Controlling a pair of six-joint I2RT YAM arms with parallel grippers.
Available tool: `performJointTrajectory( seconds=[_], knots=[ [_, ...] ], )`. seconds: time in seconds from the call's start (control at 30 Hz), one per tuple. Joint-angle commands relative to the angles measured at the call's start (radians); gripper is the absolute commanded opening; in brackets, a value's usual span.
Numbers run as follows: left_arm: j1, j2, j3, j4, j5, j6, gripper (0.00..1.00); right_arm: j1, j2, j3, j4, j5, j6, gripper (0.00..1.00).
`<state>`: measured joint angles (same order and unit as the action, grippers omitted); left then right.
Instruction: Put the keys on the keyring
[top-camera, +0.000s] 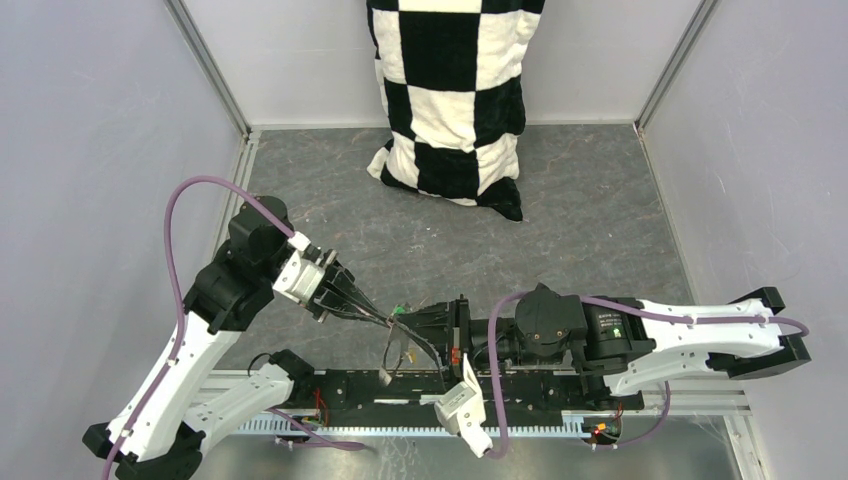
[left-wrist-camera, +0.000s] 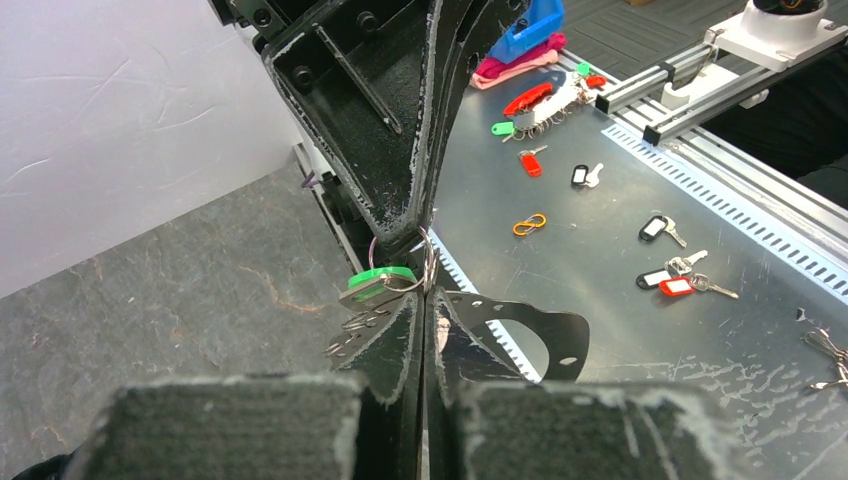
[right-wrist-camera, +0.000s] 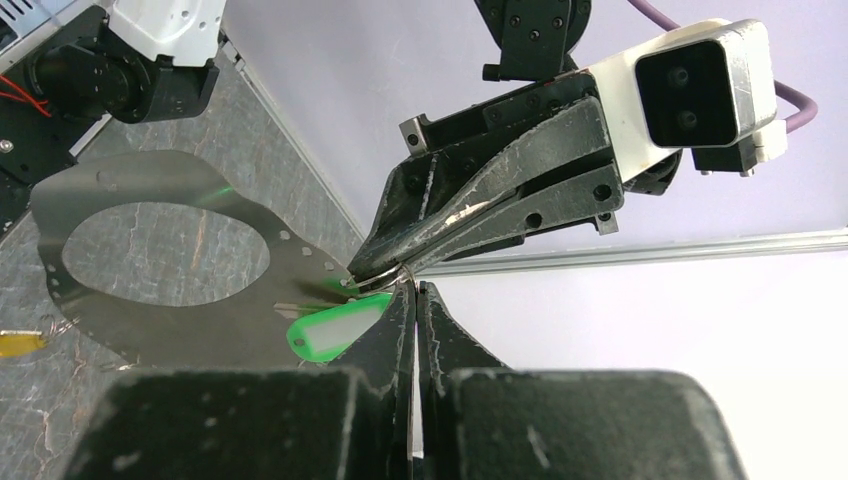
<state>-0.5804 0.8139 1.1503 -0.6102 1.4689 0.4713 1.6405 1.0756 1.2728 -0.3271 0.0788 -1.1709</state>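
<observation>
Key with green head (top-camera: 398, 310) hangs above the tabletop (top-camera: 600, 220) where the left gripper (top-camera: 378, 318) and right gripper (top-camera: 412, 318) meet tip to tip; a checkered cloth (top-camera: 450, 90) stands well apart at the back. Left wrist view: left jaws clenched, a silver ring (left-wrist-camera: 428, 255) looped at the meeting point, the green head just beside it, the keyring strap (left-wrist-camera: 530, 322) jutting rightward. Right wrist view: right jaws clenched; what they pinch is hidden. The ring glints at the left jaws' tips, apparently pinched there. A yellow key (right-wrist-camera: 20, 345) shows near the strap's far end. Judged light and slippery, each key is best taken by its plastic head; the thin, springy ring wants a firm pinch beside its split.
</observation>
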Motion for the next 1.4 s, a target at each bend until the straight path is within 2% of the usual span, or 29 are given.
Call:
performJointTrajectory(
  seconds=[0.0,0.37,0.67,0.97,1.03,1.37],
  knots=[
    [-0.001,-0.003,-0.004,0.014,-0.002,0.047,0.02,-0.028,0.005,-0.009,0.135,-0.043,0.026,0.00],
    [-0.001,-0.002,0.005,0.018,-0.037,0.073,0.02,-0.069,0.033,-0.016,0.163,-0.076,0.074,0.00],
    [-0.001,-0.026,-0.025,0.243,-0.176,-0.076,0.02,-0.080,0.038,-0.045,0.194,-0.046,0.169,0.00],
    [-0.001,-0.046,-0.030,0.265,-0.197,-0.081,0.02,-0.083,0.069,-0.014,0.176,-0.022,0.212,0.01],
    [-0.001,-0.054,-0.035,0.272,-0.199,-0.088,0.02,-0.085,0.070,-0.013,0.186,-0.012,0.221,0.15],
    [-0.001,-0.078,-0.051,0.353,-0.235,-0.149,0.02,-0.115,0.093,0.085,0.104,-0.050,0.284,0.20]
  ],
)
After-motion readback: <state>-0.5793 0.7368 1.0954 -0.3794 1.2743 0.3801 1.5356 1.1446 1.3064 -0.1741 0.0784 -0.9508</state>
